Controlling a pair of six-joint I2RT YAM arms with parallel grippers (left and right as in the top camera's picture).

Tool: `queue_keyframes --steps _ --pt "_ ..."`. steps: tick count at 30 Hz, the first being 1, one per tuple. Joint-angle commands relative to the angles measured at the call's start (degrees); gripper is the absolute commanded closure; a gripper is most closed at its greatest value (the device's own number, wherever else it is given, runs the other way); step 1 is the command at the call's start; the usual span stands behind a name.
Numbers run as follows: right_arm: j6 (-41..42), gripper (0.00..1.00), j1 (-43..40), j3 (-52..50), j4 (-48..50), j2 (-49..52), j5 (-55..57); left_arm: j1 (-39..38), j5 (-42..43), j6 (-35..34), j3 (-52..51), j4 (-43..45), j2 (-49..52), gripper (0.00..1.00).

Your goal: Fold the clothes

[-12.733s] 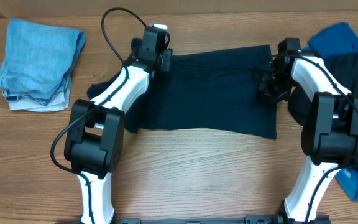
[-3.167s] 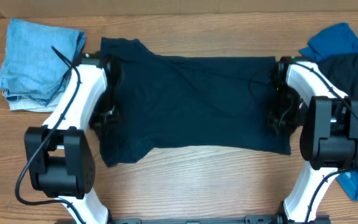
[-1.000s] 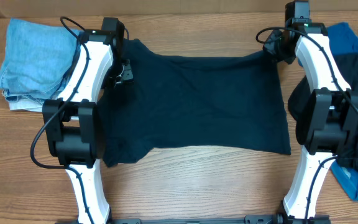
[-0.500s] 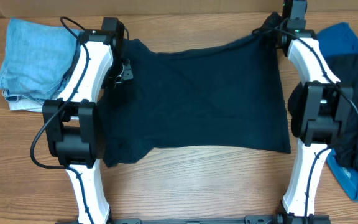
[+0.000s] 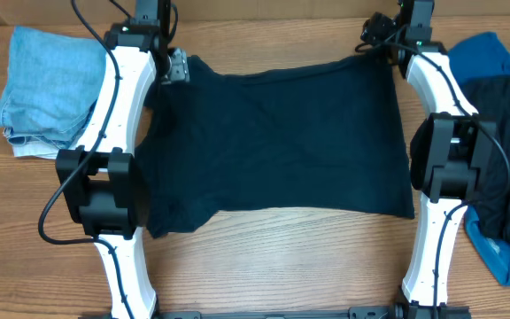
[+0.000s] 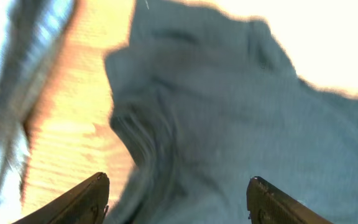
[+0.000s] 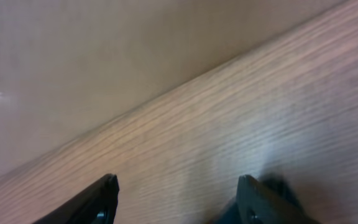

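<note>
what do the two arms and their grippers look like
The left arm and right arm are both built from white curved links joined by chunky black motor housings. A thin black cable loops out beside the left arm's big joint. The left gripper and right gripper each end in two black, tapered fingers.

Overhead camera looks straight down on the worktop (image 5: pixel 264 266); wrist cameras sit close — left shares the shirt (image 5: pixel 273 142), right the wood.

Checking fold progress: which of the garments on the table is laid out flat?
The dark navy shirt in the middle, spread flat; the bright blue shirt and the dark heap at right lie crumpled.
</note>
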Motion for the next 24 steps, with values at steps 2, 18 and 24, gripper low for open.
queue_keyframes --steps 2,18,24 --pt "-4.83 0.50 0.31 15.15 -22.36 -0.55 -2.60 0.72 -3.48 0.57 1.99 4.57 0.00 0.43" --pt "-6.97 0.79 0.44 20.96 -62.16 -0.55 -2.38 6.16 1.57 -7.34 1.90 14.86 14.86 0.96" --pt "-6.97 0.78 0.48 20.96 -61.88 -0.55 -1.75 6.10 3.06 -7.37 5.16 12.87 14.16 0.96"
